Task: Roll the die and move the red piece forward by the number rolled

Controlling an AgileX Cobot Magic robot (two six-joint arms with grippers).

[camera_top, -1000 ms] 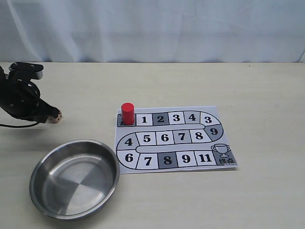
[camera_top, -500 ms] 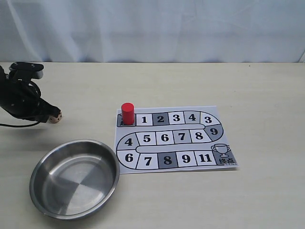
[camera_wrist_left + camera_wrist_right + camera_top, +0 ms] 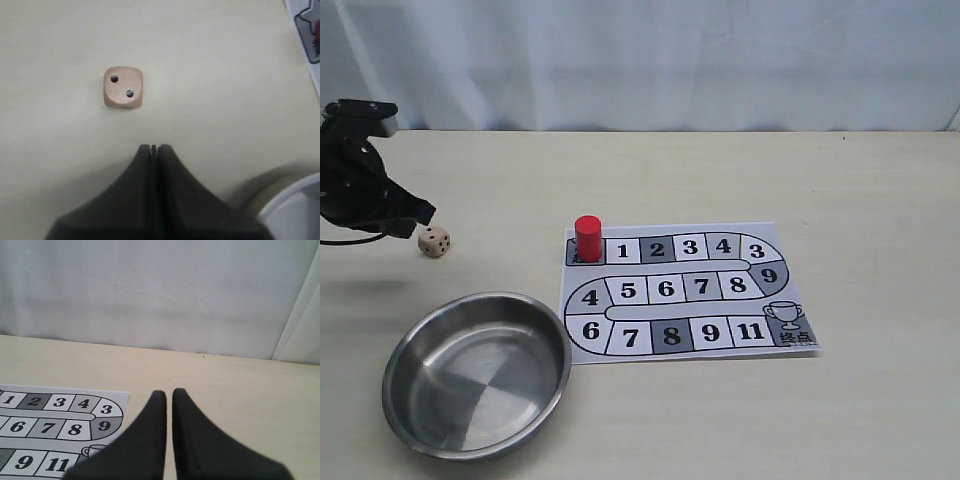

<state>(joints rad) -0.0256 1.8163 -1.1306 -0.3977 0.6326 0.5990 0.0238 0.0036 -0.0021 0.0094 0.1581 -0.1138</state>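
The die (image 3: 434,241) lies on the table at the left, well short of the steel bowl (image 3: 392,372); in the left wrist view the die (image 3: 123,93) shows two pips on top. My left gripper (image 3: 423,212) hangs just above and behind it, shut and empty, and the left gripper (image 3: 154,148) stands clear of the cube. The red piece (image 3: 587,238) stands upright on the start square at the top left of the paper board (image 3: 685,345). My right gripper (image 3: 169,393) is shut with nothing in it, to the right of the board's corner.
The bowl's rim (image 3: 295,200) is close beside my left gripper. A board corner (image 3: 306,30) shows at the edge of the left wrist view. The numbered track (image 3: 75,415) runs on to a trophy square (image 3: 790,322). A pale curtain backs the table.
My left gripper has lifted up and back, away from the die that was at its fingertips. The die now lies free, almost where it was. Red piece and bowl have not moved.
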